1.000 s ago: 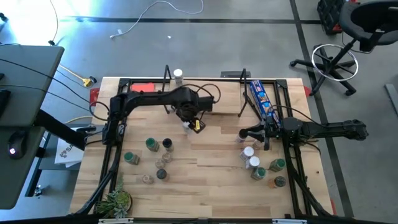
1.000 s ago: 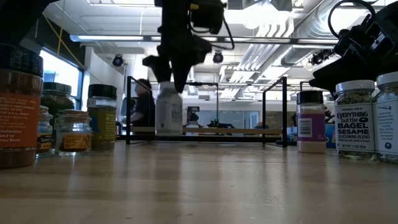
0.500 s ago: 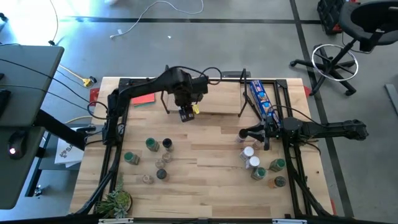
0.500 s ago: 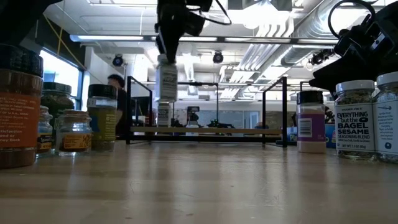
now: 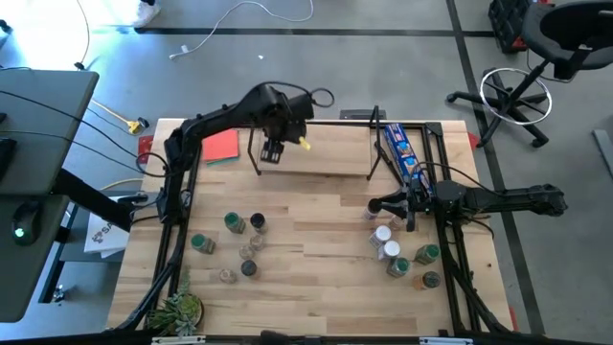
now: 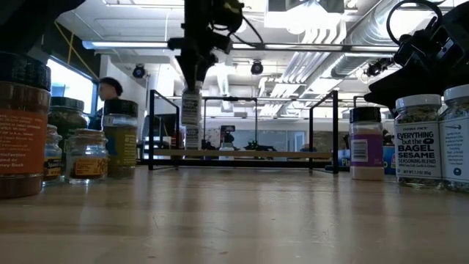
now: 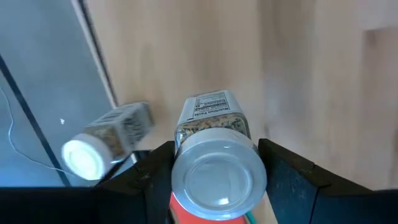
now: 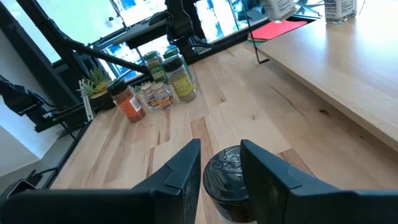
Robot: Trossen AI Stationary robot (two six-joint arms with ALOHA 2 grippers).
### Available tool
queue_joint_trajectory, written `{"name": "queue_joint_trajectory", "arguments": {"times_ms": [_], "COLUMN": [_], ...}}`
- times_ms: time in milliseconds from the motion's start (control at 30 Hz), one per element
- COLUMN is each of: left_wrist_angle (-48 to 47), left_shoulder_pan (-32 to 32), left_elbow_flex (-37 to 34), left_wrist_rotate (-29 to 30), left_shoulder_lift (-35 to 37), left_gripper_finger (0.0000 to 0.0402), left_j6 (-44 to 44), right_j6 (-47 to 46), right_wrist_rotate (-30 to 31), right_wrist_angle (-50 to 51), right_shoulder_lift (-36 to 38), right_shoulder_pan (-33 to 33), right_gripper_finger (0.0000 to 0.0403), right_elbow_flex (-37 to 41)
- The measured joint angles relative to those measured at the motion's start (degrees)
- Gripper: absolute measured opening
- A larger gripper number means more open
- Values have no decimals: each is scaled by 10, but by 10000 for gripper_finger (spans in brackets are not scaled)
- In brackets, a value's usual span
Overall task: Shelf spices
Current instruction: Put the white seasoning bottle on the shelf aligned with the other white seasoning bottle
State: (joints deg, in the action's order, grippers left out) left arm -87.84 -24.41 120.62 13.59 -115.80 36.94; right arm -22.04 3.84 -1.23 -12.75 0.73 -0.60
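My left gripper (image 5: 272, 150) hangs over the left part of the shelf (image 5: 335, 161), a wooden board in a black wire frame at the table's far side, shut on a spice jar (image 7: 211, 121) with a silvery lid. Another white-lidded jar (image 7: 106, 140) stands on the board beside it. My right gripper (image 5: 375, 206) waits open at the table's right; a dark-lidded jar (image 8: 227, 177) shows between its fingers, below them. More jars stand in a left group (image 5: 235, 244) and a right group (image 5: 402, 254). My left gripper pinches the jar at its lid end (image 7: 217, 177), one finger (image 7: 155, 171) on each side. The fingers come from above, pointing steeply down. The jar (image 6: 191, 110) hangs upright below them, lifted clear above the shelf board.
A long blue packet (image 5: 402, 153) lies at the shelf's right end and a red card (image 5: 220, 146) at its left. A small plant (image 5: 177, 309) sits at the near left corner. Bare wood lies between the two jar groups.
My left gripper has carried the jar up and toward the table's far edge, from the table's middle to over the shelf's left part. It has rolled about the line it points along. The jar has gone from near the tabletop to hanging above the board.
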Motion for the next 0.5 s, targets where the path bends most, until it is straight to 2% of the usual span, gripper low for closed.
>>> {"name": "queue_joint_trajectory", "arguments": {"times_ms": [333, 500], "left_wrist_angle": [21, 17], "left_shoulder_pan": [-74, -83], "left_elbow_flex": [0, 0], "left_wrist_rotate": [-28, -9], "left_shoulder_lift": [-47, -80], "left_gripper_finger": [201, 202], "left_j6": [54, 69], "right_j6": [0, 0], "right_wrist_rotate": [0, 0], "right_wrist_angle": [0, 0], "right_shoulder_lift": [0, 0], "right_shoulder_pan": [0, 0], "right_gripper_finger": [108, 108], "right_elbow_flex": [0, 0]}}
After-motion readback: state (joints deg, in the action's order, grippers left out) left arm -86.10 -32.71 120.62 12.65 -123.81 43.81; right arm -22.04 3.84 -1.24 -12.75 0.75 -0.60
